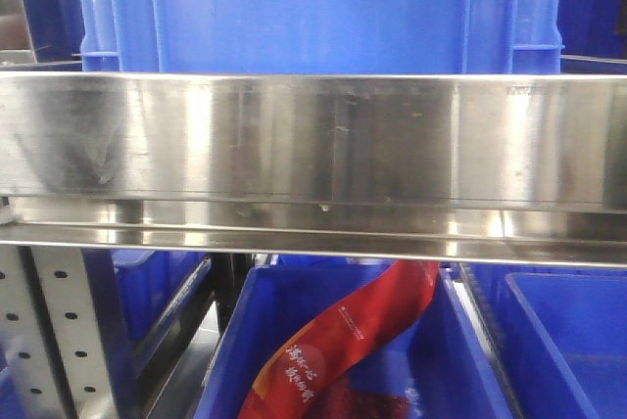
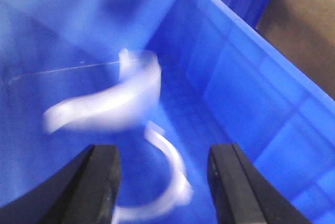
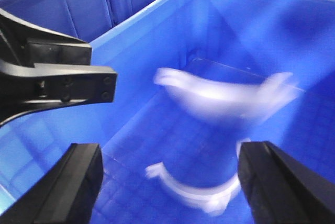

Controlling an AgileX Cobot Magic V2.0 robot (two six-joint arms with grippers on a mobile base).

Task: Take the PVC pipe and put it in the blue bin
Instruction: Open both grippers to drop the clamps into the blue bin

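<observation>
Left wrist view showed the left gripper (image 2: 163, 182) spread wide, empty, above the blue bin (image 2: 251, 93); the right gripper (image 3: 167, 182) gaped too, with both white pieces blurred, the PVC pipe (image 2: 167, 177) lying lowest.

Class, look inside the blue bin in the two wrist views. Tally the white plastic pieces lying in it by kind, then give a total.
Larger blurred white curved strip: 1
Smaller white C-shaped ring, the PVC pipe: 1
Total: 2 white pieces in the blue bin
</observation>
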